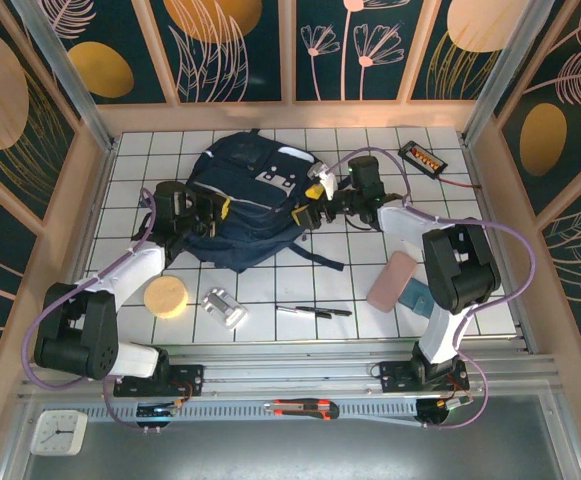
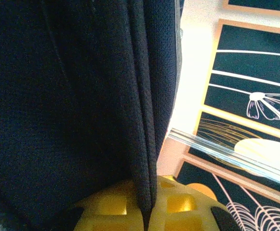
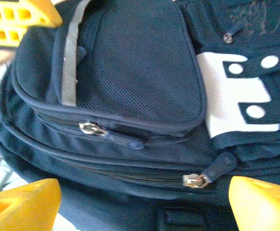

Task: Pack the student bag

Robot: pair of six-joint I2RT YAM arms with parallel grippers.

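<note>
Student bag point(image 1: 245, 205) is lying zipped at mid-worktop point(image 1: 270, 287). My left hand point(image 1: 218, 210) is pinching its side fabric tight; my right hand point(image 1: 308, 208) is hovering wide over the main zipper pull point(image 3: 196, 180), which I judge needs gripping next to open it.

The student bag point(image 2: 58, 96) ran past the left wrist view's top, left and bottom edges. Its pinched fold hid the gap between the left gripper's point(image 2: 147, 209) yellow pads point(image 2: 106, 211), which the bottom edge cut off. Near the table's point(image 1: 135, 160) right edge, the right arm point(image 1: 455, 270) covered part of a blue item point(image 1: 413, 297).
</note>
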